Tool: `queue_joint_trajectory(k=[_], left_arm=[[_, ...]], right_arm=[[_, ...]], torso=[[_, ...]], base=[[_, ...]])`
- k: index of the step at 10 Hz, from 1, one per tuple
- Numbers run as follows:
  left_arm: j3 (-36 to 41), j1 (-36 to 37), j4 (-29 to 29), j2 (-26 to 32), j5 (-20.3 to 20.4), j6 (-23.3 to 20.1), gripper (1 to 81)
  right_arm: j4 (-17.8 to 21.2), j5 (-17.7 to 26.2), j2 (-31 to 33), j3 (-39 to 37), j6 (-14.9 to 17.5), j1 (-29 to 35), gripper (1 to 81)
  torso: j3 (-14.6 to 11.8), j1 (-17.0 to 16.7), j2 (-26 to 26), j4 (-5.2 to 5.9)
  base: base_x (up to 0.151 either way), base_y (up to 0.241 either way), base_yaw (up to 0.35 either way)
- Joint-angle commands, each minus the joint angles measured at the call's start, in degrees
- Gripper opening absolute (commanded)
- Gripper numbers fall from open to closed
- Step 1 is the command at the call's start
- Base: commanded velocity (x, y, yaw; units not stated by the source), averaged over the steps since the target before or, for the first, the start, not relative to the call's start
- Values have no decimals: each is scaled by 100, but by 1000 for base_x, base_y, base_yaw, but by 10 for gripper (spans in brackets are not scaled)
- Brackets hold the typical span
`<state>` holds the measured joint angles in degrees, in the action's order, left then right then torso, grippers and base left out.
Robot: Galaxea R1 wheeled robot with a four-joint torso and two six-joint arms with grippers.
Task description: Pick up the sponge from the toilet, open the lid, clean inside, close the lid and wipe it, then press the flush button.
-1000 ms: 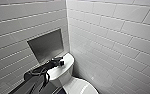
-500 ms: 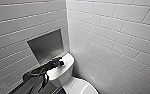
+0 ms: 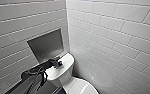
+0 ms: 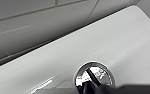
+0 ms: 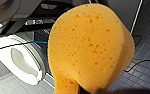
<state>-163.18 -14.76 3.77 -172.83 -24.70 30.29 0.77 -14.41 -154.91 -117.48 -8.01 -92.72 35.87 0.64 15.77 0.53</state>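
Final step, I judge: my left gripper [image 3: 58, 63] rests on the toilet's [image 3: 56, 75] flat glossy tank top, a dark tip touching the round chrome flush button [image 4: 94, 75]; it is shut; next calls for a firm downward press; my right gripper [image 5: 89, 90] clasps the porous orange sponge [image 5: 91, 47], clear of the toilet.

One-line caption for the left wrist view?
Left gripper at the chrome flush button on the white toilet tank top.
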Motion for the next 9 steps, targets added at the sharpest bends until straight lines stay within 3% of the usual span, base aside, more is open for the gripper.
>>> queue_joint_trajectory(k=[1,6,9], left_arm=[[129,874,28,64,-395,20,10],[463,259,370,-130,-395,-24,10],[463,267,362,-24,-395,-24,10]], right_arm=[[-103,404,71,174,1,-94,10],[-112,395,-34,121,45,-137,10],[-112,395,-43,104,45,-137,10]], torso=[[0,-2,2,0],[0,0,2,0],[0,-5,4,0]], base=[[0,0,0],[0,0,0],[0,0,0]])
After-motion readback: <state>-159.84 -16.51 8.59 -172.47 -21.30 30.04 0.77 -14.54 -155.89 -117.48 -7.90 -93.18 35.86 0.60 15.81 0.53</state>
